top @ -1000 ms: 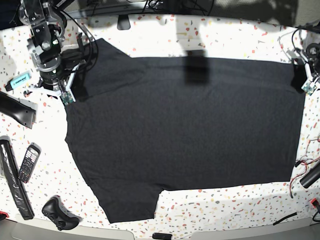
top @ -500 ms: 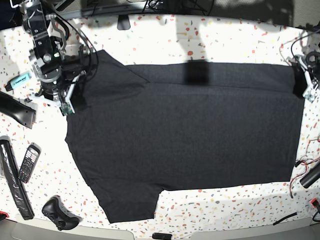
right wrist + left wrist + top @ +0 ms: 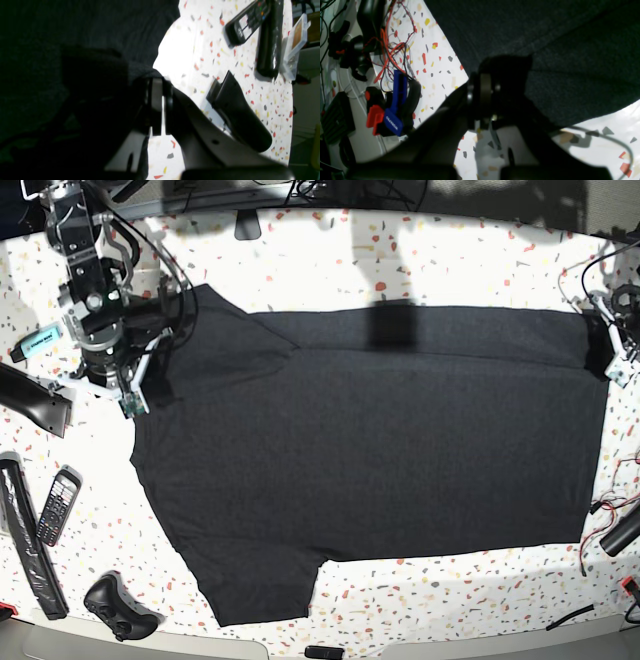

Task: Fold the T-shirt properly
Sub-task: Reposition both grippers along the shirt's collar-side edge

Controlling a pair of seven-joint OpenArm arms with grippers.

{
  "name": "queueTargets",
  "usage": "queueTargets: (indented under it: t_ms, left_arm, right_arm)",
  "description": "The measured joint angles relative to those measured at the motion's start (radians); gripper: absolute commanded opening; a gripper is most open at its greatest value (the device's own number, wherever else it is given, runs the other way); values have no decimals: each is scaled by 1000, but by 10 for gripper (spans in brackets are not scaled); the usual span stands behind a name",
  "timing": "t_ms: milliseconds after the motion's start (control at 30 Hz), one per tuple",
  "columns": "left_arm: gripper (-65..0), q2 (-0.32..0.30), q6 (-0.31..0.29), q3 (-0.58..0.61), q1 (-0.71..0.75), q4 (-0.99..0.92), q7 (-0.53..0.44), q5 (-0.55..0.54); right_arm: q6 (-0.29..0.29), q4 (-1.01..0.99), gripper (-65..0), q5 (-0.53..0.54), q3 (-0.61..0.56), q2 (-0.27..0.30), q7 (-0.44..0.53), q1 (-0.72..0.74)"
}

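Note:
The black T-shirt (image 3: 370, 450) lies spread flat, plain side up, with its hem at the right and its sleeves at the left. A folded band runs along its far edge. My right gripper (image 3: 133, 398) is at the shirt's far left edge; in the right wrist view (image 3: 158, 105) it is shut on the cloth (image 3: 87, 30). My left gripper (image 3: 612, 368) is at the far right hem corner; in the left wrist view (image 3: 483, 100) it is shut on the shirt's edge (image 3: 570, 50).
Left of the shirt lie a teal marker (image 3: 40, 340), a black handle (image 3: 35, 402), a remote (image 3: 58, 505), a long black bar (image 3: 25, 540) and a game controller (image 3: 118, 608). Red wires (image 3: 610, 515) and a blue-red clamp (image 3: 392, 110) sit at the right edge.
Both grippers have moved a little toward the table's front, holding the cloth. The shirt's far edge has come forward with them, and a folded band has formed along it.

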Motion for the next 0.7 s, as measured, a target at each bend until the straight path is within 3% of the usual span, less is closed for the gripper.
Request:
queueTargets:
  t_ms: [133, 167, 267, 333, 500, 567, 700]
  left_arm:
    - [-650, 0, 0, 0, 0, 0, -19, 0]
    - [-594, 0, 0, 0, 0, 0, -23, 0]
    - [-450, 0, 3, 0, 0, 0, -21, 4]
    - [-443, 0, 24, 0, 0, 0, -7, 4]
    - [-443, -10, 135, 0, 0, 0, 116, 0]
    - [-443, -24, 196, -1, 1, 0, 142, -68]
    - [-444, -39, 200, -29, 0, 2, 151, -296]
  right_arm:
    - [0, 0, -650, 0, 0, 0, -1, -2]
    - [0, 0, -650, 0, 0, 0, -1, -1]
    - [0, 0, -503, -1, 0, 0, -3, -1]
    - [0, 0, -469, -2, 0, 0, -8, 3]
    - [0, 0, -470, -1, 23, 0, -9, 6]
    - [0, 14, -470, 63, 52, 0, -23, 5]
    - [0, 104, -470, 288, 158, 0, -52, -3]
